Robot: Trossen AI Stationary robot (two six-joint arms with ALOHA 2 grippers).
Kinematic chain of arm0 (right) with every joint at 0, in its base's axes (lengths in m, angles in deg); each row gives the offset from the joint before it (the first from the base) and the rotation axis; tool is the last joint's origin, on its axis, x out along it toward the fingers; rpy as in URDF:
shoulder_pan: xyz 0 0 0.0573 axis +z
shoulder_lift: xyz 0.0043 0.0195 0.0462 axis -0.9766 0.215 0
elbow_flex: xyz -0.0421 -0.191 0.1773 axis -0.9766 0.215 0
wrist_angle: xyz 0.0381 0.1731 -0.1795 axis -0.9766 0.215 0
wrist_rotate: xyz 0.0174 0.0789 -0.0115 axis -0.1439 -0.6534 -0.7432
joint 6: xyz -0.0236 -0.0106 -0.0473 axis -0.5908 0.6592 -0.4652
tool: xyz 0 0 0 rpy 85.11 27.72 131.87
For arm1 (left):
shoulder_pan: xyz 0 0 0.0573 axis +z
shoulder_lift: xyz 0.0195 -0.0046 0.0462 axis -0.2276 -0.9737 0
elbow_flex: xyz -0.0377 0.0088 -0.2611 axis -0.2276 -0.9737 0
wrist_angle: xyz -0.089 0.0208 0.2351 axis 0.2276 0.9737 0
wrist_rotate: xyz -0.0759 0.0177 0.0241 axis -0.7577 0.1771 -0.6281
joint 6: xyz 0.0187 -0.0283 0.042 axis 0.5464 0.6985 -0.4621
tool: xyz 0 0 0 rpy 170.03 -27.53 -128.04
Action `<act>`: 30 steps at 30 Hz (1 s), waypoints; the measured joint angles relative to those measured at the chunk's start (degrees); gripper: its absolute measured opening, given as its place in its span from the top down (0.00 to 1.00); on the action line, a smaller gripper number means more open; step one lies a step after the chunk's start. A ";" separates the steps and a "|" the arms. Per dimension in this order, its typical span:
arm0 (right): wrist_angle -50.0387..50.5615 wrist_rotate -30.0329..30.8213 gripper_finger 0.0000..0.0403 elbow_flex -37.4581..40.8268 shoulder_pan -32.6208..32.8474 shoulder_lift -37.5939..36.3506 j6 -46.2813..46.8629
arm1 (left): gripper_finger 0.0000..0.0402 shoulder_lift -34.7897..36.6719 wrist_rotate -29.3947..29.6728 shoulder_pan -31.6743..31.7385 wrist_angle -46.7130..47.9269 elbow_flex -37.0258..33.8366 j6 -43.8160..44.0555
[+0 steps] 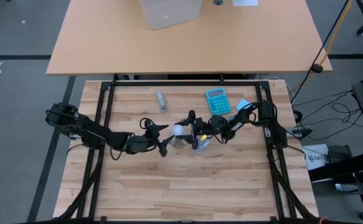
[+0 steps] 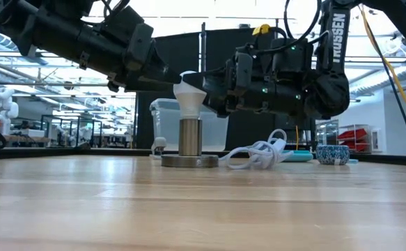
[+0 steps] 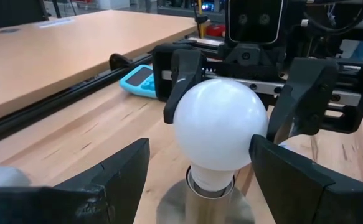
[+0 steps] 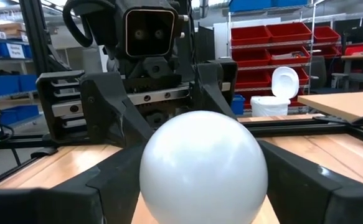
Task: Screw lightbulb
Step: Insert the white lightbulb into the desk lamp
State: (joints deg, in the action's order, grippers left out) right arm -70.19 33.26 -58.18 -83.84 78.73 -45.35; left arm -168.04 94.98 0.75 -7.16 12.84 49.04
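The white lightbulb (image 1: 179, 129) stands upright with its screw end in a metal socket (image 2: 189, 138) on a round grey base (image 2: 189, 161) at mid-table. My right gripper (image 4: 203, 186) reaches in level from the table's right and is shut on the bulb's head (image 3: 218, 124). My left gripper (image 3: 200, 180) comes level from the table's left. It is open, with one finger on each side of the bulb's lower half. One of those fingers (image 3: 287, 180) is close against the bulb; whether it touches, I cannot tell. My right gripper pinches the bulb's round frosted head between its two fingers (image 3: 182, 74), one on each side (image 4: 153, 155). The fingers come level from the table's right. The bulb stands upright, with its screw end in the socket.
A white coiled cable (image 2: 258, 152) lies just right of the base. A blue calculator (image 1: 217, 101), a light-blue card (image 1: 242, 104) and a small grey block (image 1: 161, 99) lie toward the far edge. A patterned bowl (image 2: 333, 154) stands at the right. The near half of the table is bare wood.
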 joint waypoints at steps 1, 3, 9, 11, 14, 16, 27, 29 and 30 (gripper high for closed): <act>0.71 0.05 0.29 0.01 0.13 -0.42 -0.01 | 0.30 -0.02 0.13 0.00 0.04 0.00 0.01; 2.26 0.19 0.28 0.02 0.38 -1.29 -0.04 | 0.30 -0.02 0.21 0.00 0.16 0.00 0.38; 6.23 0.39 0.28 0.01 1.11 -3.27 -0.22 | 0.30 -0.04 0.61 0.00 0.38 0.00 0.55; 6.52 0.40 0.28 0.01 1.35 -3.66 -0.24 | 0.30 -0.04 0.63 0.00 0.41 -0.02 0.63; 8.12 0.39 0.28 0.01 1.51 -4.86 -0.26 | 0.30 -0.07 0.70 0.00 0.42 -0.02 0.68; 10.35 0.39 0.28 0.01 1.55 -6.01 -0.28 | 0.30 -0.07 0.73 0.02 0.42 -0.02 0.79; 26.76 0.42 0.26 -0.06 1.72 -14.51 -1.12 | 0.30 -0.20 0.96 0.15 1.01 -0.15 0.81; 28.92 0.42 0.25 -0.06 1.78 -15.71 -1.78 | 0.30 -0.20 0.99 0.19 1.06 -0.15 0.81; 29.65 0.41 0.25 -0.06 1.80 -16.22 -2.01 | 0.30 -0.20 1.02 0.22 1.14 -0.17 0.81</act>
State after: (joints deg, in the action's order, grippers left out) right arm -40.55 33.66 -58.24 -82.04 62.50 -47.36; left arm -168.23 95.99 0.97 -6.02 12.66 49.85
